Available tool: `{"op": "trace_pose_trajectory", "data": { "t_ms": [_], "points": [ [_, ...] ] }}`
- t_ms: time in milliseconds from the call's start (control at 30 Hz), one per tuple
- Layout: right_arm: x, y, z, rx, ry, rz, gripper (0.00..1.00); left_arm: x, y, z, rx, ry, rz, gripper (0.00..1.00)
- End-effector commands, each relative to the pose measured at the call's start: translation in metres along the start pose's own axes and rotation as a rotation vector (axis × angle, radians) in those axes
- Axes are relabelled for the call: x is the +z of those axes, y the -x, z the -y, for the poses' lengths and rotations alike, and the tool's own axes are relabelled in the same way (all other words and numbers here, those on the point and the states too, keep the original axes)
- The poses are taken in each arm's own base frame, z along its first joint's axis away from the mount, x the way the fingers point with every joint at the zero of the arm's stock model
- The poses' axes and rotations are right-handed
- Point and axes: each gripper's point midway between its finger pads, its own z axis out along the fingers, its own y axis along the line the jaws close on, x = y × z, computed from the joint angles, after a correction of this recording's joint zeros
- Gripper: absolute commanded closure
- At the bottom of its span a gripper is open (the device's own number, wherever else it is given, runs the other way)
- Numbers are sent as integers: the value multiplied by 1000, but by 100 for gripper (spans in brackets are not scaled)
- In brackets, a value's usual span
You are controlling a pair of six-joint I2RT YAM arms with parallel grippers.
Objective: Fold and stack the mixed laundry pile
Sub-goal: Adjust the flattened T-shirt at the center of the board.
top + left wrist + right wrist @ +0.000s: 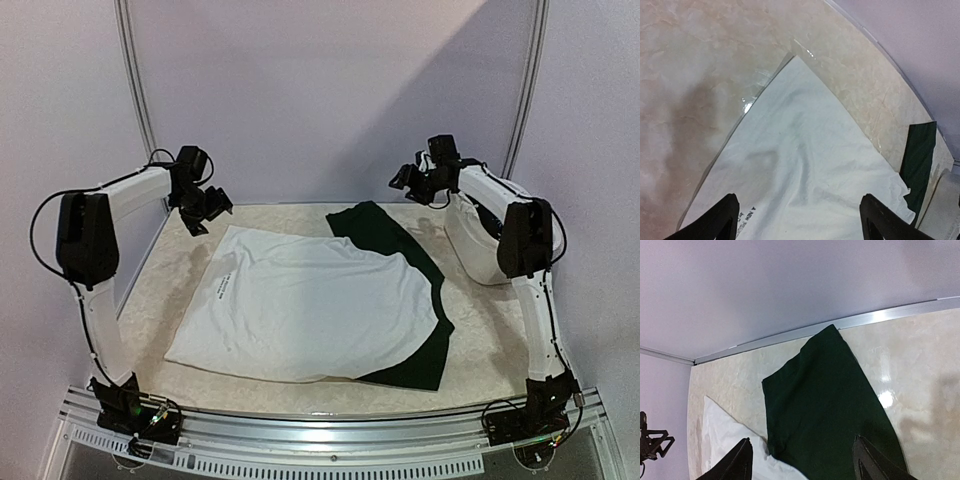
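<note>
Top external view: the white T-shirt lies spread flat in the middle of the tabletop, with black print near its left edge. It rests on the dark green piece, which shows only as a strip past the shirt's far right corner and a band along its right and near edges. Both garments lie flattened, presumably to give straight fold lines.

The left pincer hovers over the shirt's far left corner, released, with nothing between its fingers. The right pincer hovers near the far end of the green strip, likewise released and empty. The right wrist view shows green cloth below its fingers.

This mirrored stance suggests a two-corner pick along the far edge. No finished stack is visible. The white tub stands at the right, behind the right arm.
</note>
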Motion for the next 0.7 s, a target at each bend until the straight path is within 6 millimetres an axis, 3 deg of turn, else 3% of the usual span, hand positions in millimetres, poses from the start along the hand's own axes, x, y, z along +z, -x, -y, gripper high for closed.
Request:
{"op": "trace_pose_trajectory", "data": {
  "t_ms": [0, 133, 267, 500, 567, 667],
  "points": [
    [-56, -12, -27, -93, -92, 0, 30, -33, -2, -32, 60, 81, 69, 14],
    [-97, -43, -34, -97, -187, -33, 29, -65, -18, -50, 93, 83, 75, 14],
    [-134, -88, -26, -36, -295, -92, 29, -87, -37, -70, 152, 97, 56, 14],
    [-183, -178, -11, 32, -398, -208, 29, -103, -79, -105, 215, 119, -29, 16],
    [-193, -207, 2, 73, -409, -263, 29, -108, -90, -114, 217, 133, -52, 16],
    [-214, -231, 13, 132, -410, -284, 29, -115, -106, -129, 210, 155, -80, 18]
  ]
}}
